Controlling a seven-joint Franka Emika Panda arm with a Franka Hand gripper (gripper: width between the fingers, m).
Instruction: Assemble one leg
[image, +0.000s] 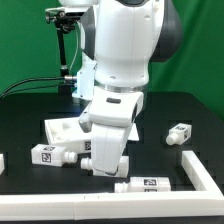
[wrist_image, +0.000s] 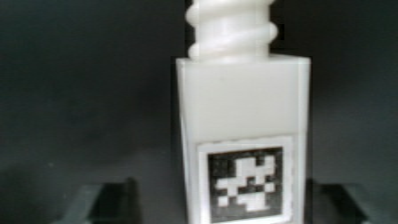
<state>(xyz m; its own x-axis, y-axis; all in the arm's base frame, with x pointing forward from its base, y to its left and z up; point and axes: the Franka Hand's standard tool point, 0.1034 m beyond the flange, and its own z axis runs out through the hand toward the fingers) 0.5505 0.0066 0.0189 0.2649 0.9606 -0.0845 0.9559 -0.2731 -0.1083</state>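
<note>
You have one leg (wrist_image: 244, 120) filling the wrist view: a white, square-sided block with a spiral screw tip at one end and a black-and-white tag on the facing side. It sits lengthwise between the two dark fingers (wrist_image: 102, 203), with a gap visible on at least one side.

In the exterior view you will find three more lying flat on the black table (image: 30, 120), well apart:
- the left leg (image: 50, 155) on that view's left;
- the front leg (image: 141, 184) toward the foreground;
- the right leg (image: 180, 132) on that view's right.

Each shows a tag.
</note>
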